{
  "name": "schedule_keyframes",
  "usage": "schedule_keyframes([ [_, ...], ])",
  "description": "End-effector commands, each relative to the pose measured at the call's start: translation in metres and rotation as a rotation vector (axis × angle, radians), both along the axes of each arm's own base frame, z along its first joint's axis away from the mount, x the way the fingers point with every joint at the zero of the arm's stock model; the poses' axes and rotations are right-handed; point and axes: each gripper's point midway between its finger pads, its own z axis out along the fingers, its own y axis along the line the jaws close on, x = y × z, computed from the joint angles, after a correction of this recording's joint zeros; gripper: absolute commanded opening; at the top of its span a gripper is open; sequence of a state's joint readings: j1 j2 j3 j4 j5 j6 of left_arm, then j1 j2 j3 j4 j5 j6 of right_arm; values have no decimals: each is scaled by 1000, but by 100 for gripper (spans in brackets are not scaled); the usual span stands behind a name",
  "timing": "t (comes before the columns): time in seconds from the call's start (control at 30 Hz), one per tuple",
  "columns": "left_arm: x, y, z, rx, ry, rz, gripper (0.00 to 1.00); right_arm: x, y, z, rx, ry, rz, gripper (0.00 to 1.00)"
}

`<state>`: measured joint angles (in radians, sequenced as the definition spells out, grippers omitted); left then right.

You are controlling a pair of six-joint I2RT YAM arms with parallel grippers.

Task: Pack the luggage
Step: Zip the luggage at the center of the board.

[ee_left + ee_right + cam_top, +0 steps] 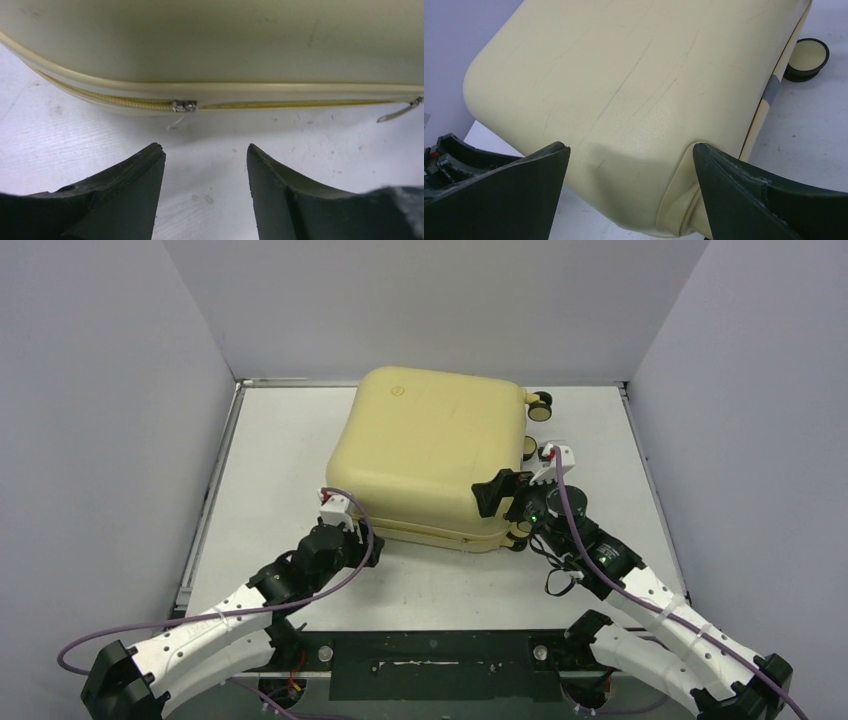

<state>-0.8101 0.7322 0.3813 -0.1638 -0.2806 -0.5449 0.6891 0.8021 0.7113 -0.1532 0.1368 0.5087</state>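
Luggage [435, 455] lay shut and flat on the bench [270, 490], so the filling part looked done to us. Left fingers [125, 200] sat at its near-left corner, partly apart with nothing between them, lined up on the zipper slider [184, 106]. Right fingers [524, 195] were spread wide around its near-right corner, not squeezing. Zipping looked like what was left; how far it ran, we couldn't tell.
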Motion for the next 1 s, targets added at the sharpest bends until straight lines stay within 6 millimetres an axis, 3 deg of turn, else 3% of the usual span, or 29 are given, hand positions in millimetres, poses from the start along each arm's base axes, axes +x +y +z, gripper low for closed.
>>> schedule_keyframes([
  [0.0,28,-3,27,-101,-142,110,61,-15,5,-1,11,2,69,100],
  [0.23,28,11,22,-220,-228,184,89,-21,-5,3,-17,-32,63,100],
  [0.3,28,14,24,-223,-246,186,91,-21,-7,4,-20,-38,57,100],
  [0.43,26,10,29,-223,-283,142,77,-22,-10,7,-14,-51,47,100],
  [0.6,27,13,20,-190,-286,145,61,-23,-12,14,7,-72,41,100],
  [0.8,33,15,23,-210,-317,169,49,-22,-12,15,21,-73,37,100],
  [0.97,37,11,23,-195,-315,151,46,-21,-9,16,30,-71,41,100],
])
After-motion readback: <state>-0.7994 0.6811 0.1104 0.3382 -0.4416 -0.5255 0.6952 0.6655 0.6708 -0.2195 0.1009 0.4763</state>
